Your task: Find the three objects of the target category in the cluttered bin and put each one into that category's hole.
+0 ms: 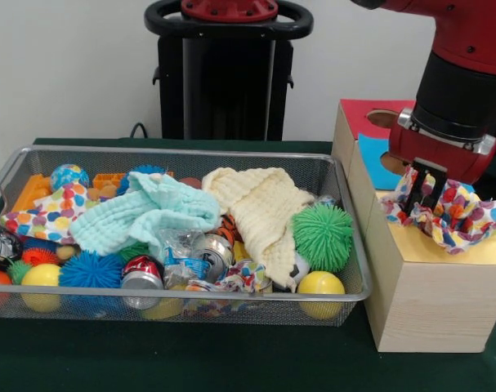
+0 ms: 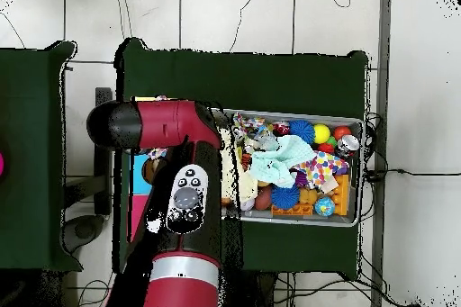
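The wire-mesh bin [image 1: 190, 151] holds mixed clutter. My gripper [image 1: 427, 192] is to its right, above the yellow-topped box [image 1: 444, 251], shut on a polka-dot cloth [image 1: 456, 214] that bunches over the yellow top and hides the hole. A second polka-dot cloth [image 1: 47, 214] lies at the bin's left end. A third [image 1: 239, 278] lies crumpled at the front middle, among cans. In the overhead view the arm [image 2: 185, 195] covers the boxes, and the bin [image 2: 360, 168] shows with a polka-dot cloth [image 2: 320, 170] inside.
A mint-green cloth [image 1: 145, 214] and a cream cloth [image 1: 260, 208] lie across the bin's middle. A green spiky ball [image 1: 323, 237], a yellow ball [image 1: 321, 286] and a can [image 1: 141, 273] sit around them. The blue-topped box [image 1: 378, 159] and the red-topped box [image 1: 366, 114] stand behind the yellow one.
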Controlling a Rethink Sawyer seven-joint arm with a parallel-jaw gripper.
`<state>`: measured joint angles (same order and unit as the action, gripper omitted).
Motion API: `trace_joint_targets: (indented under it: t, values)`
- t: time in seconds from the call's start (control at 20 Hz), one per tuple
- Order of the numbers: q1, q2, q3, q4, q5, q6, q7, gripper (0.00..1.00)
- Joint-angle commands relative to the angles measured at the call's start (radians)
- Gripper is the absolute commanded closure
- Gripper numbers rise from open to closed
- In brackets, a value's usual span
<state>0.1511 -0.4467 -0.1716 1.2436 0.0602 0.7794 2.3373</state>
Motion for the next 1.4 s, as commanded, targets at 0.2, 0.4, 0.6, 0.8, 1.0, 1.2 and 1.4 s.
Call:
trace_joint_targets:
  t: [0.2,0.4,0.6,0.8,1.0,1.2,1.4]
  values:
    - [-0.032,0.053,0.104,0.008,0.012,-0.015,0.044,1.0]
    - [-0.027,0.064,0.092,-0.002,0.003,-0.039,0.056,1.0]
    - [-0.028,0.072,0.098,-0.007,0.01,-0.047,0.062,1.0]
    - [-0.058,0.074,0.142,0.028,0.062,-0.1,0.084,1.0]
    - [-0.076,0.061,0.171,0.062,0.088,-0.133,0.078,1.0]
    - [-0.11,0.044,0.232,0.11,0.11,-0.191,0.054,1.0]
    - [-0.161,0.025,0.309,0.168,0.126,-0.225,0.0,1.0]
